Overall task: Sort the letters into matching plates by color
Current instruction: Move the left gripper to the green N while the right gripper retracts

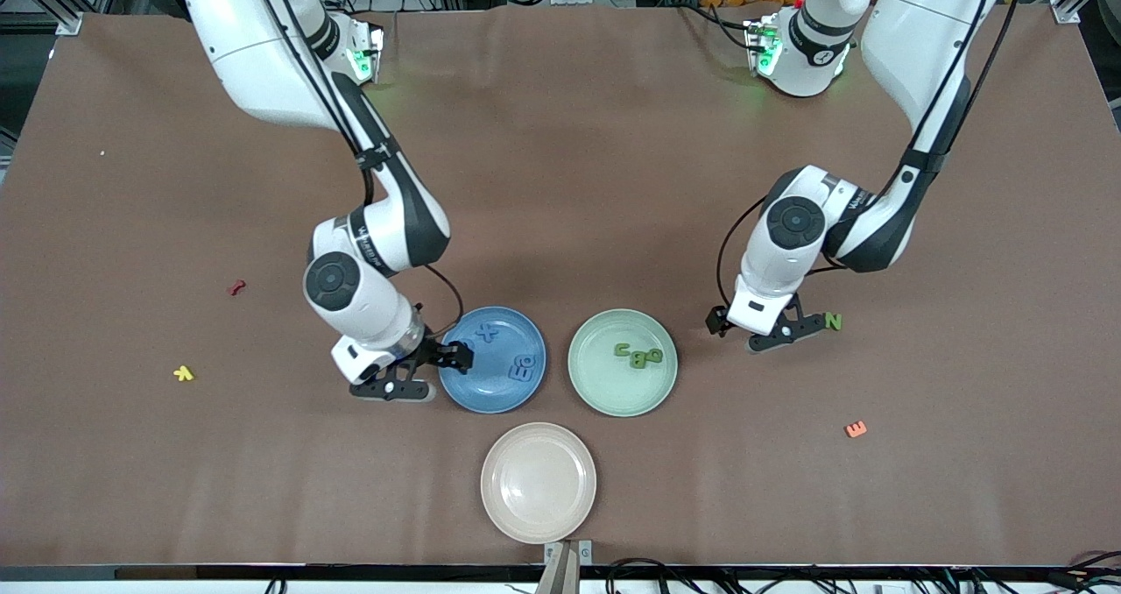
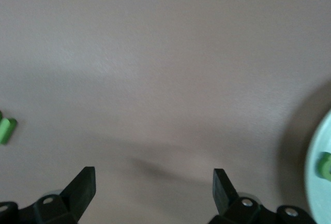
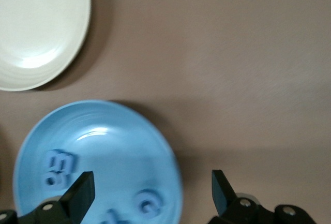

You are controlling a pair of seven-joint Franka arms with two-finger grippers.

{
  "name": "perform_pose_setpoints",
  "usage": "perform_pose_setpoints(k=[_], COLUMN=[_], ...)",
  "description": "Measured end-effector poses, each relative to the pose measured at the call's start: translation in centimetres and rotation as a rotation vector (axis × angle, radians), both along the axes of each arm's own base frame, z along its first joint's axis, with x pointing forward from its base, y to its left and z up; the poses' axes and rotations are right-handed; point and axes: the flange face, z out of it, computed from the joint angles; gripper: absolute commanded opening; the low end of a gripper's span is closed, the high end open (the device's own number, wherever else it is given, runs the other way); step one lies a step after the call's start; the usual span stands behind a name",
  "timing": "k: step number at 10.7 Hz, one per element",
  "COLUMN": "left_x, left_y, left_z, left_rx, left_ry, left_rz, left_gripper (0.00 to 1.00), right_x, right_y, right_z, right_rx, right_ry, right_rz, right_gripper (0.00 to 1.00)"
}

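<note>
Two round plates lie side by side on the brown table (image 1: 560,138): the blue plate (image 1: 504,382) toward the right arm's end and the green plate (image 1: 604,388) toward the left arm's end. The blue plate holds several blue letters (image 1: 523,367), with one more (image 1: 487,333) near its rim farther from the front camera; the green plate holds a small cluster of green letters (image 1: 642,355). A cream plate (image 1: 539,482) lies nearer the front camera than both, between them. The right gripper (image 1: 423,373) hangs well above the edge of the blue plate on the side toward the right arm's end, fingers spread wide with nothing between them; in the right wrist view one finger (image 3: 80,193) stands over the plate's rim and the other over bare table. The left gripper (image 1: 782,333) hangs low over the table between the green plate and a loose green letter N (image 1: 833,321), fingers likewise spread and empty. The N lies just beside the tip of one finger. Scattered elsewhere are an orange letter (image 1: 856,429), a yellow letter (image 1: 183,372) and a red letter (image 1: 235,287), all well apart from the plates.
</note>
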Motion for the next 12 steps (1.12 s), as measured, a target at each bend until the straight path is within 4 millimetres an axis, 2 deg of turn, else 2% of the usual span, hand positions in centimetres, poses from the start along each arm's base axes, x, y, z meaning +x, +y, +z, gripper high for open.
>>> perform_pose_setpoints(k=[2,4,7,10,12], left_x=[0.7,1.3,1.7,1.6,1.8], left_y=[2.0,4.5,8.6,11.6,14.0], left_z=[0.0,-0.3,-1.6,-2.3,-2.4], left_rx=[0.013,0.03,0.053,0.039,0.032], left_ry=[0.008,0.025,0.076,0.17,0.207], left_rz=[-0.063,-0.145,-0.258,-0.389,-0.447], left_gripper=[1.0,1.0,1.0,1.0,1.0], right_x=[1.6,3.2,4.8,5.4,5.4], right_y=[-4.5,-9.5,-18.2,-26.8,-31.2], right_z=[0.4,1.8,3.9,4.2,4.5], right_rx=[-0.043,-0.076,-0.121,-0.153,-0.177], right_ry=[-0.011,-0.02,-0.041,-0.046,-0.048], right_rz=[0.064,0.097,0.142,0.17,0.162], right_gripper=[1.0,1.0,1.0,1.0,1.0])
